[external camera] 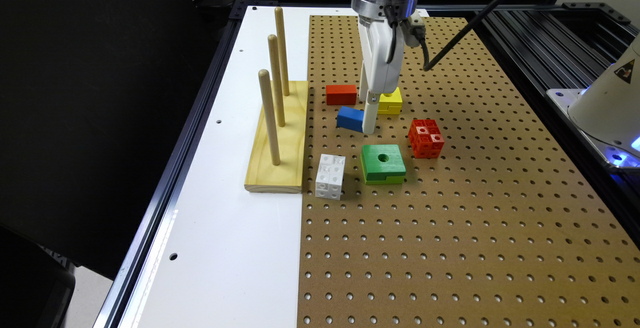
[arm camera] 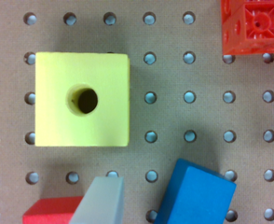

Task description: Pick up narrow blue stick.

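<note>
Gripper (external camera: 369,118) is down at the pegboard (external camera: 450,228), centre-upper frame in the exterior view. Fingers (arm camera: 102,200) stand apart, one on each side of the blue stick (arm camera: 197,193), not touching it in the wrist view. Blue stick (external camera: 350,118) lies on the pegboard, skewed to the hole rows, just below the red block (external camera: 341,94) and left of the yellow block (external camera: 391,101). Green block (external camera: 383,163), white cube (external camera: 330,176) and red cube (external camera: 426,138) sit lower in frame. Peg stand (external camera: 280,138) at left.
</note>
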